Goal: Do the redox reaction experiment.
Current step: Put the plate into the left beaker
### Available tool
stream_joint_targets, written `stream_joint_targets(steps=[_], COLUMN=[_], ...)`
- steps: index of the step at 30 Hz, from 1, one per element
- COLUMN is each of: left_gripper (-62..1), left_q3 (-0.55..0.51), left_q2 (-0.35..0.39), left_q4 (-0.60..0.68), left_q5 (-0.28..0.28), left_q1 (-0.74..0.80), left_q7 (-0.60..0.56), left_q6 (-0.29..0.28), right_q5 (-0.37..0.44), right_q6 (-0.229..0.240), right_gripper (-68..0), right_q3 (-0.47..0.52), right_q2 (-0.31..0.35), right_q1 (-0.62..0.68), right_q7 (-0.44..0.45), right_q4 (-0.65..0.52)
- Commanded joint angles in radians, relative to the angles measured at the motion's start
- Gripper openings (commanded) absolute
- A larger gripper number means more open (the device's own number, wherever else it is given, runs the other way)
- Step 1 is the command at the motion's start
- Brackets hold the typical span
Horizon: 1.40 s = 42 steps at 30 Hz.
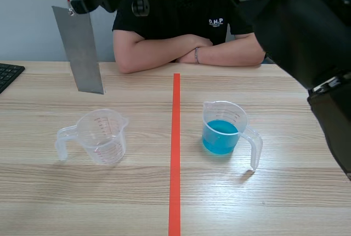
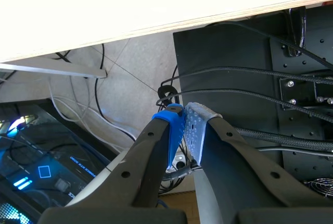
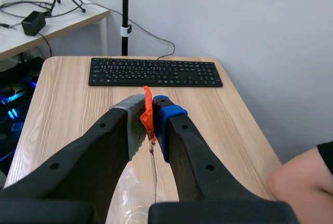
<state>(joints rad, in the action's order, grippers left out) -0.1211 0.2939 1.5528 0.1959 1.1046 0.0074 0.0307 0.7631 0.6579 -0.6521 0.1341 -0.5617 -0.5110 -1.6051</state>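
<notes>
Step in hand: transport, I'd say. The metal strip (image 1: 82, 49) is picked up but not yet in the solution.

Right gripper (image 3: 148, 100): its arm enters from the right and crosses the top to the far left. It is clamped on the orange tag (image 3: 147, 115) at the strip's top end. The strip hangs roughly vertical in the air, off the table (image 1: 285, 192). Its lower end is above and just beyond the empty cup (image 1: 103, 137).

Left gripper (image 2: 184, 112): pads together with nothing visibly between them, looking down past the table edge at the floor. Not involved.

Containers:
- Empty cup, left of the tape line (image 1: 175, 153): clear measuring cup with printed graduations, handle pointing left, nothing visible inside.
- Blue cup (image 1: 241, 118), right of the line: same type, holding blue liquid (image 1: 219, 137) to roughly half, handle toward near right. It is well apart from the strip.

Next move, my read: bring the strip nearer, centre it over the empty cup's mouth, then lower it straight so the end dips in. The strip can swing on the tag, so go slowly and avoid clipping the rim.

A person (image 1: 186, 46) sits at the far side with arms folded on the table.
</notes>
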Motion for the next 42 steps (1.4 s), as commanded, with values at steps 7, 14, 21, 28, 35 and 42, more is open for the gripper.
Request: stream_joint_targets(steps=[7, 14, 21, 28, 35, 42], left_gripper=[-56.2, -56.2, -56.2, -56.2, -56.2, -56.2], left_q3=[-0.008, -0.008, -0.008, -0.008, -0.008, -0.008], left_q2=[0.0, 0.0, 0.0, 0.0, 0.0, 0.0], left_q4=[0.013, 0.013, 0.013, 0.013, 0.013, 0.013], left_q5=[0.003, 0.003, 0.003, 0.003, 0.003, 0.003], left_q1=[0.009, 0.009, 0.009, 0.009, 0.009, 0.009], left_q7=[-0.01, -0.01, -0.01, -0.01, -0.01, -0.01], left_q6=[0.001, 0.001, 0.002, 0.001, 0.002, 0.004], right_q5=[-0.02, -0.05, -0.055, -0.109, -0.166, -0.249], right_q6=[-0.008, -0.015, -0.015, -0.014, -0.014, -0.014], right_gripper=[-66.0, -66.0, -66.0, -66.0, -66.0, -66.0], right_q3=[-0.043, -0.061, -0.07, -0.101, -0.131, -0.165], right_q2=[-0.024, -0.024, -0.024, -0.024, -0.024, -0.028], right_q1=[-0.026, -0.025, -0.025, -0.025, -0.025, -0.025], right_q7=[0.015, 0.015, 0.056, 0.14, 0.241, 0.351], right_q4=[0.003, 0.007, 0.077, 0.158, 0.226, 0.301])
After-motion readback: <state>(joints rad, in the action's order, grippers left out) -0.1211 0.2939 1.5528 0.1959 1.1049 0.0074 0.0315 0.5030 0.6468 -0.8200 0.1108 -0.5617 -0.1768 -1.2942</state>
